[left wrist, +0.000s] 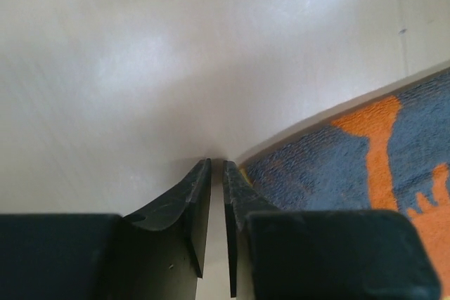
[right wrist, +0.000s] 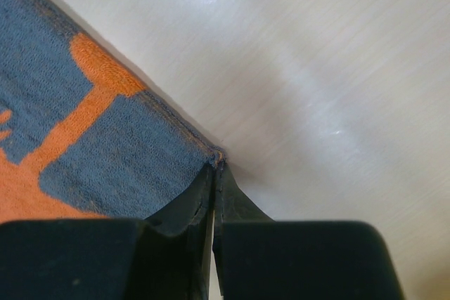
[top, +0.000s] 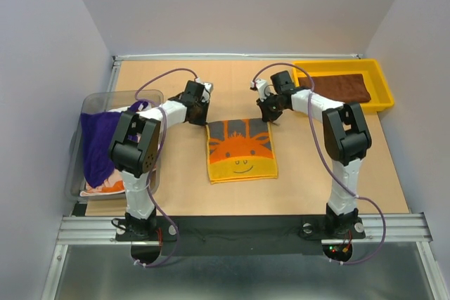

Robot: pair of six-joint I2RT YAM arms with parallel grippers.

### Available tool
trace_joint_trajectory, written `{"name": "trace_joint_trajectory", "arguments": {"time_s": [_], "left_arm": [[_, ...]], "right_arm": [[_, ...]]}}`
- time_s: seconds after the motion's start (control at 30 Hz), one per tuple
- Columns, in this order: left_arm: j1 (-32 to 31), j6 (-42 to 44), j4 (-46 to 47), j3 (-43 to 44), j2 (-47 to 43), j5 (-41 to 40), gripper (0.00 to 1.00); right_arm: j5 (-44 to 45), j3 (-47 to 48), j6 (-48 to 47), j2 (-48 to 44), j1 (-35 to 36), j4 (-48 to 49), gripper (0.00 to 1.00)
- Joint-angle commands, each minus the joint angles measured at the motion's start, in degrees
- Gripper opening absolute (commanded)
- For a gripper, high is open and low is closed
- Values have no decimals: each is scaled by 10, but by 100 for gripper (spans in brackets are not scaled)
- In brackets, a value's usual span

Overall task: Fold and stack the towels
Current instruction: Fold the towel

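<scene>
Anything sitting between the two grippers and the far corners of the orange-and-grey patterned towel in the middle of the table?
Nothing visible. The right gripper is shut on the orange-and-grey patterned towel at its far right corner, and the left gripper sits right at the far left corner, jaws slightly apart, with only bare wooden table between them.

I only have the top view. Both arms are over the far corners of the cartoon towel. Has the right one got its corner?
Observer: Yes. In its wrist view the right gripper is shut on the towel corner, the tip pinched between the fingers.
Operator: And the left?
Observer: Not yet. The left gripper shows a narrow slit between its fingers, and nothing sits in it.
Operator: So where's its corner?
Observer: Just right of the slit, lying against the outside of one finger, flat on the table.
</scene>
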Motion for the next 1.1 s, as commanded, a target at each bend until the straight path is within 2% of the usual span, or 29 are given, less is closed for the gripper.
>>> {"name": "trace_joint_trajectory", "arguments": {"time_s": [0.0, 0.1, 0.2, 0.23, 0.37, 0.47, 0.6, 1.07], "left_arm": [[7, -63, -26, -32, -39, -72, 25], [18, -86, -30, -30, -68, -92, 27], [23, -72, -24, -25, -96, -93, 39], [22, -64, -23, -21, -105, -79, 49], [22, -10, -23, 3, -114, -23, 68], [21, 17, -24, 12, -111, 29, 69], [9, 62, -43, 33, -86, 50, 69], [-11, 90, -71, 62, -2, 43, 58]], "right_arm": [[19, 41, -21, 35, 0, -11, 1], [22, 63, -29, 44, 3, -11, 1], [23, 71, -34, 49, 5, -11, 1], [25, 71, -35, 50, 6, -12, 1], [29, 69, -39, 52, 10, -12, 1], [34, 64, -38, 52, 10, -12, 1], [36, 59, -37, 51, 11, -12, 1], [46, 40, -35, 41, 12, -12, 1]]}}
